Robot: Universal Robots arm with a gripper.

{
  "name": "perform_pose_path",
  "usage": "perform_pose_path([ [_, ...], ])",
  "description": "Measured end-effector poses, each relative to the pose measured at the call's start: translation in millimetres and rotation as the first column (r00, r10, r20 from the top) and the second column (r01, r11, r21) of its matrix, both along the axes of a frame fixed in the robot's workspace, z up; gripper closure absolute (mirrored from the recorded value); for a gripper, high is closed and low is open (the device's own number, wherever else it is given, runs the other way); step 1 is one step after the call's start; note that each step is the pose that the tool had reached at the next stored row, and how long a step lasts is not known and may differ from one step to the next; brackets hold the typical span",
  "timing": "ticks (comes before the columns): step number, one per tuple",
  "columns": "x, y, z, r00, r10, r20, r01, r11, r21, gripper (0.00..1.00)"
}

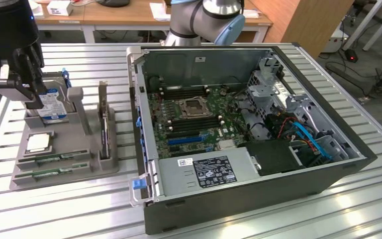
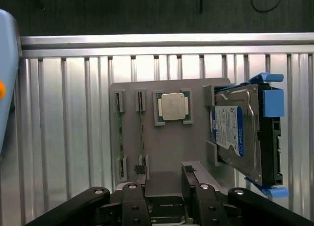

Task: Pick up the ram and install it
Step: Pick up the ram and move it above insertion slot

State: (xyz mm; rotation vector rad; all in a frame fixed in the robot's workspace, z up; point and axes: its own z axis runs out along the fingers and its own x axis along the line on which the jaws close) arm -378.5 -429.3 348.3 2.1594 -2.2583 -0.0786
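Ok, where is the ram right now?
Two ram sticks lie at the exterior view's left, in the slots nearest the camera of the grey holder, just in front of the CPU and left of the computer case.

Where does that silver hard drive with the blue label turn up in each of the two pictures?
Exterior view: the hard drive stands upright at the far end of the grey holder, at the exterior view's left, outside the computer case.
Wrist view: the hard drive stands on edge in its blue bracket, at one end of the grey holder.
Shared landmark: the square silver processor chip beside the drive.
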Motion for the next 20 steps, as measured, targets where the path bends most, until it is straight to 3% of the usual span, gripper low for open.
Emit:
perform_pose_path([
  [20,0.0,0.0,-20.1,1.0,0.0,-0.0006,0.0,1.0,0.0,0.59],
])
